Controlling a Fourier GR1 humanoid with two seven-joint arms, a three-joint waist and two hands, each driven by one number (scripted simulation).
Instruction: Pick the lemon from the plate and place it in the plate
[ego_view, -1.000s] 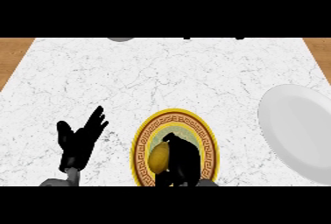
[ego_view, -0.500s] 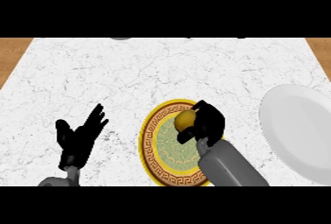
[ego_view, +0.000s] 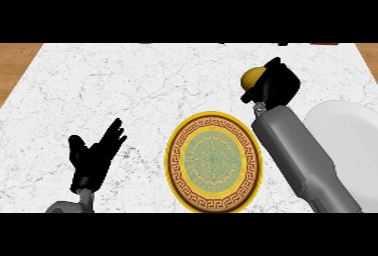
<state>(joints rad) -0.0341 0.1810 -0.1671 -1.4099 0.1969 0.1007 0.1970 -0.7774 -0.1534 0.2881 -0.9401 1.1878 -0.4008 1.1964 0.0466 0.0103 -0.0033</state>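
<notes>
Yellow lemon (ego_view: 252, 76): lifted off the patterned plate (ego_view: 214, 160), now up past it
Right hand (ego_view: 275, 84): curled round lemon
White plate (ego_view: 347, 145): bare
Left hand (ego_view: 94, 156): open, resting

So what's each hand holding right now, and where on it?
The right hand is curled round the lemon, covering its right side; only its left part shows. The left hand rests open, holding nothing.

A single head view looked steeply down on the white marbled surface (ego_view: 148, 85) from the robot's own side, close enough that the surface nearly filled the width. Wooden strips showed at the far left and right corners. Both forearms entered from the lower edge. The patterned plate (ego_view: 214, 161) sat low and central; a white plate (ego_view: 354, 145) was cut by the right edge.
</notes>
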